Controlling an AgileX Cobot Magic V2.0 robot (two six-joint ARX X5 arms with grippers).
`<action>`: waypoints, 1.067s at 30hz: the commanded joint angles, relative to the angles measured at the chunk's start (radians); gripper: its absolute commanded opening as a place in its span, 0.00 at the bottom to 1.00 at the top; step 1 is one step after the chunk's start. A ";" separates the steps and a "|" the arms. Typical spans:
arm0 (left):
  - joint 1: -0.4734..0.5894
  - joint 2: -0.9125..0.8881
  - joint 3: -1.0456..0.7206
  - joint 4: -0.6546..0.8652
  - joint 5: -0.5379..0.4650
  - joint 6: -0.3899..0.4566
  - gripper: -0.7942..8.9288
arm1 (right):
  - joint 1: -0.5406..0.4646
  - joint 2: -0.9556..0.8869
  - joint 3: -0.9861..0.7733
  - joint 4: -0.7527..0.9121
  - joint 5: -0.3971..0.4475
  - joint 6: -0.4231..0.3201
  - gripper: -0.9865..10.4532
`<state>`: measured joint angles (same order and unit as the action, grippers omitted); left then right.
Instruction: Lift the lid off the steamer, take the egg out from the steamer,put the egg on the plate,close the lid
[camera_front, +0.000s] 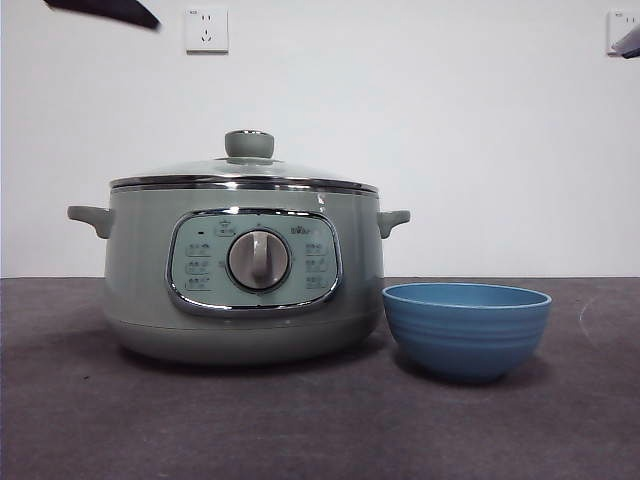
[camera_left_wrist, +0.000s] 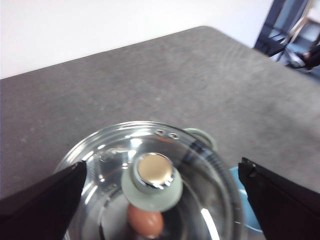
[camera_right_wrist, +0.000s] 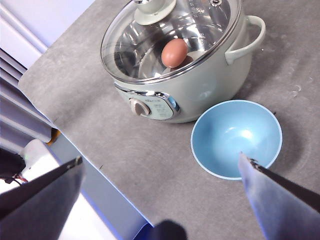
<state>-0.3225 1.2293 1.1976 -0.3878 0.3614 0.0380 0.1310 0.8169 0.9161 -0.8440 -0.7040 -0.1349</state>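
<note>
A dark grey tabletop (camera_front: 80, 420) carries the steamer (camera_front: 245, 275), and the plate (camera_front: 466, 328) sits just beside it at the steamer's 3 o'clock, both directly on the surface.

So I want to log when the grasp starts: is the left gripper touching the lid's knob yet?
Apart. The left wrist view shows the left gripper open, above the lid, with clear gaps beside the knob.

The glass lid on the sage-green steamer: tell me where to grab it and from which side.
Grip the stubby pale-green round knob at the centre of the domed glass lid, coming straight down from above. It stands upright and is the only raised part; the chrome rim sits flush on the steamer. The left gripper, open above it, seems best placed.
</note>
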 joint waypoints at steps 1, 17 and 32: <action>-0.037 0.069 0.000 0.064 -0.060 0.026 0.61 | 0.002 0.000 0.003 0.005 0.000 0.007 0.61; -0.098 0.307 0.000 0.192 -0.132 0.045 0.61 | 0.002 0.000 0.003 0.005 0.004 0.006 0.61; -0.103 0.338 0.000 0.164 -0.150 0.044 0.40 | 0.002 0.001 0.003 0.005 0.007 0.006 0.61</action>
<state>-0.4221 1.5623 1.1973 -0.2188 0.2127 0.0708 0.1310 0.8177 0.9161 -0.8440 -0.6975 -0.1349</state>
